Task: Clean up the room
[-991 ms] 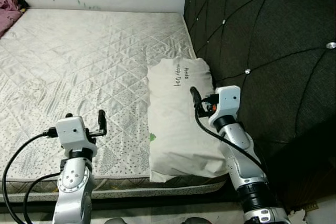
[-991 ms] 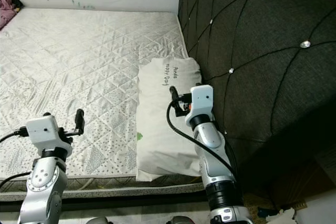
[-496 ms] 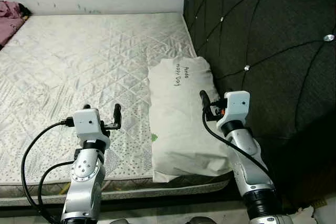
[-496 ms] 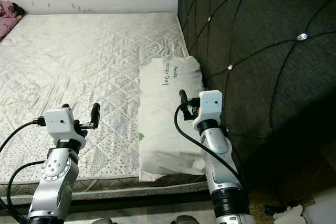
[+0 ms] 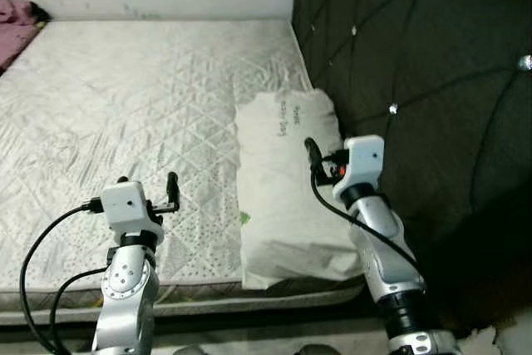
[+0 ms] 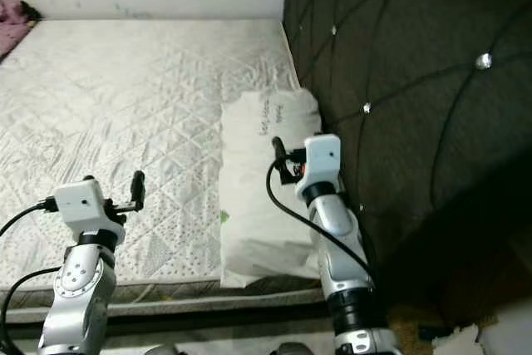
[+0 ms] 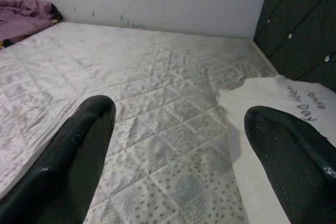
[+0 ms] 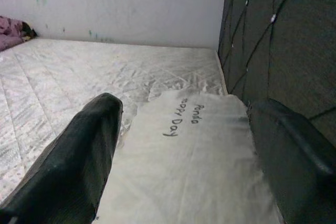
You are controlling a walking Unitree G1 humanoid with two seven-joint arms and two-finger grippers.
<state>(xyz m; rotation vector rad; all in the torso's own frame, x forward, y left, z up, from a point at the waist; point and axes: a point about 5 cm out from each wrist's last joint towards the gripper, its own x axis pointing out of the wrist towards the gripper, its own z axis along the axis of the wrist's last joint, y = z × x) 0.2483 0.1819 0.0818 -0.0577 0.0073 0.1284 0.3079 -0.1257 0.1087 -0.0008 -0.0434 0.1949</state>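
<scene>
From the left eye view, the white pillow (image 5: 287,189) lies on the bare quilted mattress (image 5: 133,97), its long side pressed against the dark tufted headboard (image 5: 416,64) and its near end reaching the mattress edge. The right gripper (image 5: 311,155) hovers over the pillow's middle, and the left gripper (image 5: 148,191) hangs above the mattress well to the pillow's left; neither touches anything. The risk here is a poor grasp: the pillow is soft and broad, so a pinch from one gripper may catch only a fold of cover and let it sag or slide off the near edge, and the right arm works close to the headboard, which it could brush. The right eye view shows the same layout, with a strip of purple cloth (image 6: 12,16) at the far left corner. The left wrist view adds what the head views leave unclear: its two black fingers (image 7: 68,156) stand wide apart, empty, with the pillow's printed corner beyond the right-hand one and the purple cloth bundled by the wall. The right wrist view shows the right gripper's fingers (image 8: 73,156) likewise spread and released, straddling the pillow directly below, whose handwritten-style lettering reads clearly here.
</scene>
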